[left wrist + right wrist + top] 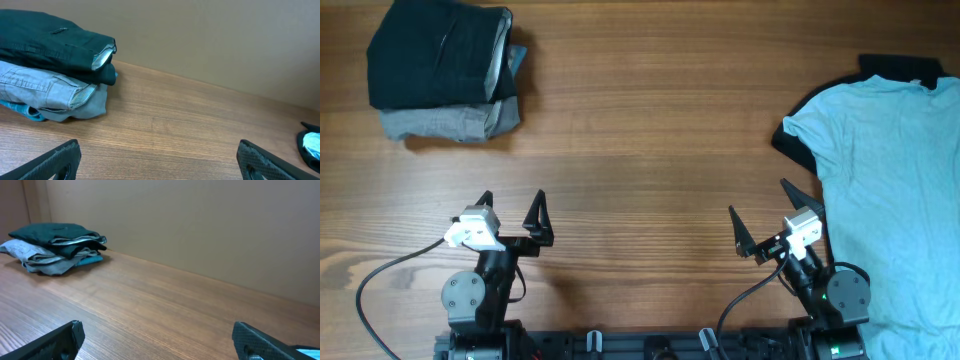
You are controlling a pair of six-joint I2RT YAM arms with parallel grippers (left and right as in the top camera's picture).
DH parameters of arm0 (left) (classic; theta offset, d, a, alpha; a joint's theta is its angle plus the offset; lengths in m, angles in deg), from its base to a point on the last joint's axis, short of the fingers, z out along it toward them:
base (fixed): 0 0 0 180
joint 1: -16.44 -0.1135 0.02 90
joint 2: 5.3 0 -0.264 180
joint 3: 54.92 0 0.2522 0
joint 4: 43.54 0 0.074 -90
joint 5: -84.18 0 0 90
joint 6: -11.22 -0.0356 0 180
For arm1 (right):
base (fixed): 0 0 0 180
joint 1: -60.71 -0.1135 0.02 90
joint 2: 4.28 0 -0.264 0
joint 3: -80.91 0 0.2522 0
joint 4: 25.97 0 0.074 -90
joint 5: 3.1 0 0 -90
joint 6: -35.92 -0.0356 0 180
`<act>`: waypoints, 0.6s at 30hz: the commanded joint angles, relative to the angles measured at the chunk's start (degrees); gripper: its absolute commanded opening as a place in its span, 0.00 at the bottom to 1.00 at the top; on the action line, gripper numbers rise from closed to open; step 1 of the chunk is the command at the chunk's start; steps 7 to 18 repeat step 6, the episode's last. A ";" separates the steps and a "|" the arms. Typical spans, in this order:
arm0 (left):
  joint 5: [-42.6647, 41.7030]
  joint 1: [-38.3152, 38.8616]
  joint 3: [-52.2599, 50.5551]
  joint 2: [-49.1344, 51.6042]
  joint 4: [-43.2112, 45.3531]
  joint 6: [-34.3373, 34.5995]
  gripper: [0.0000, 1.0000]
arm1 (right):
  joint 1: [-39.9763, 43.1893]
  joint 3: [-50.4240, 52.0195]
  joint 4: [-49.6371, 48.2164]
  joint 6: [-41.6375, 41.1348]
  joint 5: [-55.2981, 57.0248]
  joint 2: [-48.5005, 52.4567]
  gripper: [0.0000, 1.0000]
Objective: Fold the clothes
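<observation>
Folded black shorts lie on top of folded grey shorts at the far left of the table. This stack also shows in the left wrist view and the right wrist view. A pale blue T-shirt lies spread flat at the right, over a black garment that peeks out at its collar and sleeve. My left gripper is open and empty near the front edge, well short of the stack. My right gripper is open and empty just left of the T-shirt.
The wooden table runs between the stack and the T-shirt. A beige wall stands behind the table's far edge. A bit of blue cloth sticks out beneath the grey shorts.
</observation>
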 commanded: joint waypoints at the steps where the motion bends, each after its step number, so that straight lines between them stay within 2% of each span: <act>1: 0.15 0.39 -0.74 -0.52 0.42 0.48 1.00 | -0.37 0.15 -0.26 0.50 0.15 -0.46 1.00; 18: 0.15 0.39 -0.74 -0.52 0.42 0.48 1.00 | -0.37 0.15 -0.26 0.50 0.15 -0.46 1.00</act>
